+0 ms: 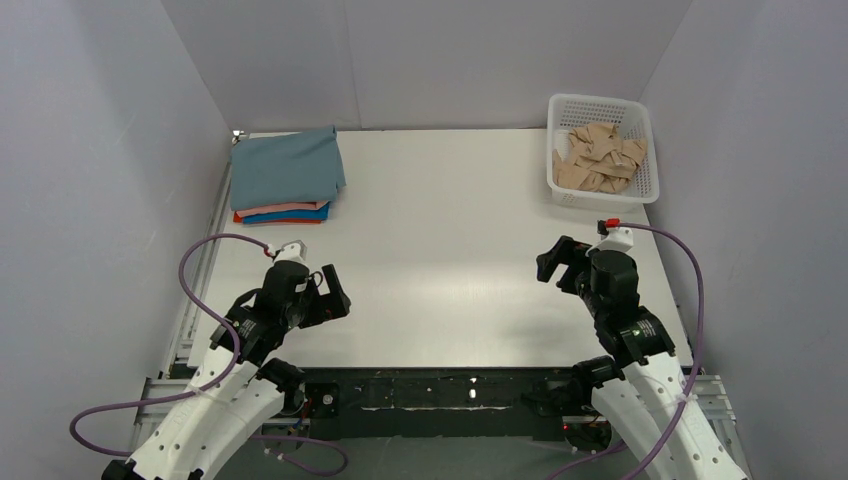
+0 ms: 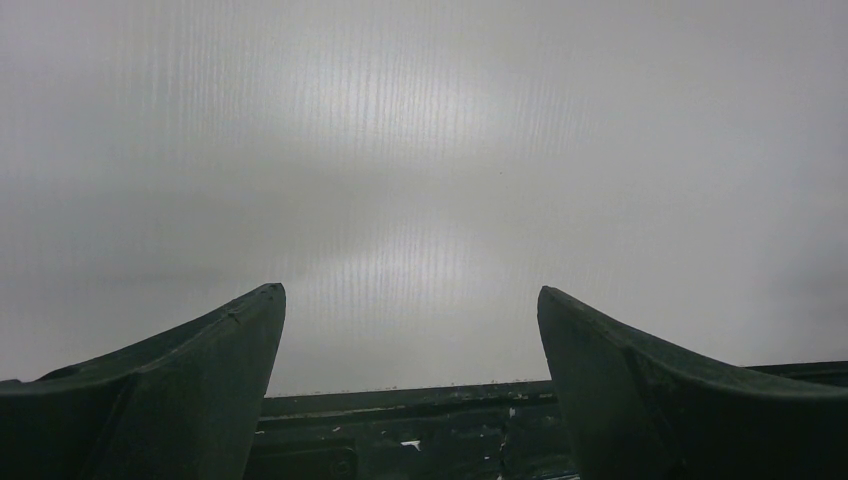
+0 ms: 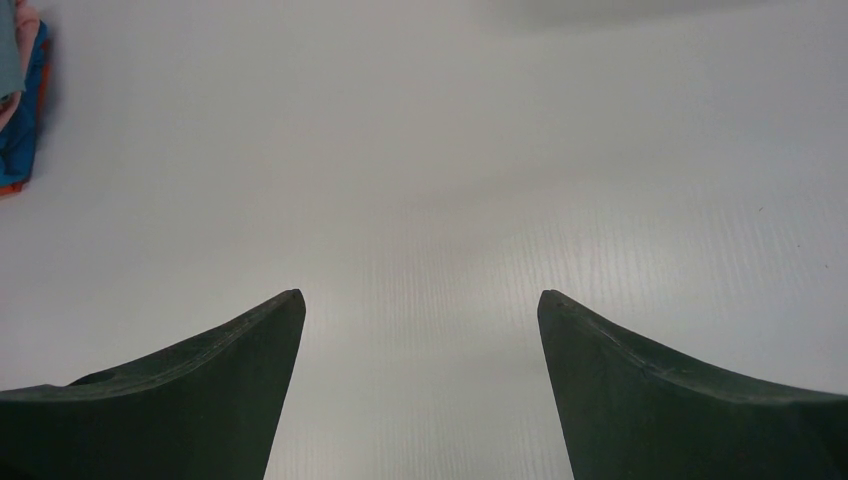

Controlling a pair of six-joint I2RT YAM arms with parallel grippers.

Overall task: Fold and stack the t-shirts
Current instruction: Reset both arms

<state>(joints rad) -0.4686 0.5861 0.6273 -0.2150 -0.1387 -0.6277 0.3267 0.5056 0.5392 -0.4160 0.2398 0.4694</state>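
Note:
The folded t-shirts lie in one stack at the table's far left corner. The grey-blue one is on top, with salmon-pink, bright blue and orange-red edges showing under it. An edge of the stack shows at the left border of the right wrist view. My left gripper hangs open over the near left of the table, nothing between its fingers. My right gripper is open over the near right, also holding nothing, its fingers wide apart.
A white plastic basket with several crumpled beige cloths stands at the far right corner. Grey walls close in the table on three sides. A black rail runs along the near edge between the arm bases.

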